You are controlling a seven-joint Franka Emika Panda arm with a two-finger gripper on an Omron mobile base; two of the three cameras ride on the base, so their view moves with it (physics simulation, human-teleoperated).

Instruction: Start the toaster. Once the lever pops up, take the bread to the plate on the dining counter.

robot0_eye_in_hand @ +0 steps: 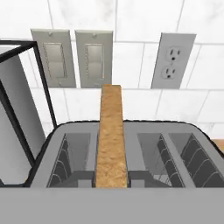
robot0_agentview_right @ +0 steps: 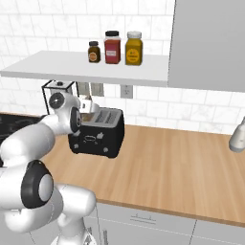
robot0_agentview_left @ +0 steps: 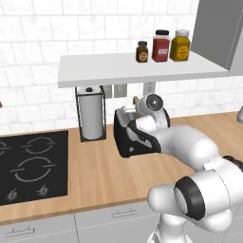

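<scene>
The black toaster [robot0_agentview_left: 135,141] [robot0_agentview_right: 98,136] with a silver-grey top [robot0_eye_in_hand: 175,148] stands on the wood worktop below the shelf. My gripper [robot0_agentview_left: 132,114] [robot0_agentview_right: 88,116] hovers just over its top, reaching in from the front. A thin tan slice of bread [robot0_eye_in_hand: 111,135] stands edge-on in the middle of the hand view, risen above the slots and centred between my jaws. The jaws are shut on it, but their tips are hidden at the picture's bottom. The other slots look empty. The plate and the dining counter are out of view.
A paper-towel roll in a black wire stand [robot0_agentview_left: 91,114] [robot0_eye_in_hand: 13,122] sits just left of the toaster. A black hob [robot0_agentview_left: 31,166] lies further left. The white shelf [robot0_agentview_left: 142,69] with three jars hangs overhead. Switches [robot0_eye_in_hand: 94,59] and an outlet [robot0_eye_in_hand: 173,59] are on the tiled wall.
</scene>
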